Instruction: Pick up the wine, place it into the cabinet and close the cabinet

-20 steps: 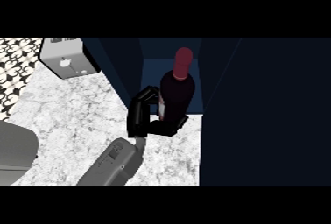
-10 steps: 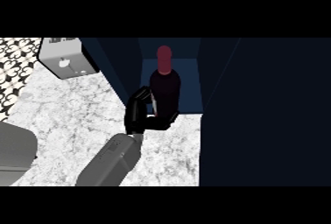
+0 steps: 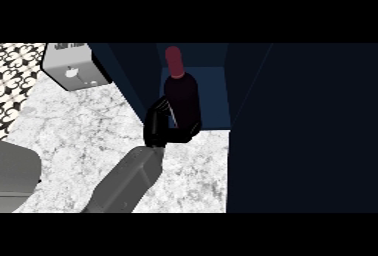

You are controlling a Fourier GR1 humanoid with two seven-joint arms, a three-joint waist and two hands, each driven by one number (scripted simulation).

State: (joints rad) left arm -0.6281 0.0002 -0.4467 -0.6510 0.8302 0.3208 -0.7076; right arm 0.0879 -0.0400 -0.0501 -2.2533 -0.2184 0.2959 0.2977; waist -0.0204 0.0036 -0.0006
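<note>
The wine bottle [image 3: 182, 97] is dark with a red cap [image 3: 174, 59]. It stands nearly upright at the open front of the dark blue cabinet [image 3: 210, 75], its base near the cabinet's lower edge. My right hand [image 3: 158, 125] is shut on the bottle's lower part, fingers curled round it from the left and below. Its grey forearm [image 3: 129, 177] comes in from the lower middle. The open cabinet door [image 3: 303, 130] fills the right side as a large dark panel. A grey forearm [image 3: 16, 170] shows at the left edge, with its hand out of the picture.
A grey box-shaped appliance [image 3: 70, 70] stands at the back left on the white marble counter [image 3: 81, 125]. Patterned black-and-white tile [image 3: 18, 75] covers the wall at far left. The cabinet's left wall [image 3: 133, 80] is close beside the bottle.
My right hand has carried the bottle leftward and deeper into the cabinet opening. The bottle now leans slightly to the left.
</note>
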